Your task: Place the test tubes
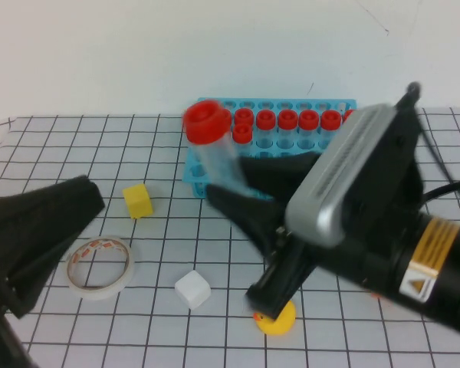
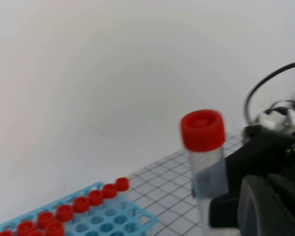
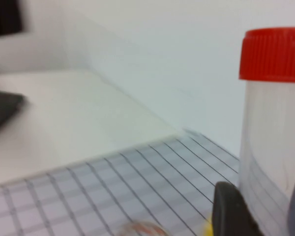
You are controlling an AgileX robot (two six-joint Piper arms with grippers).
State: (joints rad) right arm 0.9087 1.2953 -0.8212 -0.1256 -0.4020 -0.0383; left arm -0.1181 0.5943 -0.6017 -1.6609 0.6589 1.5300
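The right gripper [image 1: 231, 182] hangs just in front of the rack [image 1: 190, 170], clamped on a test tube [image 1: 213, 153]. The left gripper [image 1: 88, 203] sits closed, well left of it.

Yellow-black label [image 1: 425, 262] on right arm [image 1: 366, 270], illegible

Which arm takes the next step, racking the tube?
Right. The right gripper holds the red-capped tube close to the blue rack; the left gripper is shut, off to the left by the tape roll.

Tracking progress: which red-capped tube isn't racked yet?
The tube held by the right gripper; the others stand in the blue rack. Left gripper sits shut at left.
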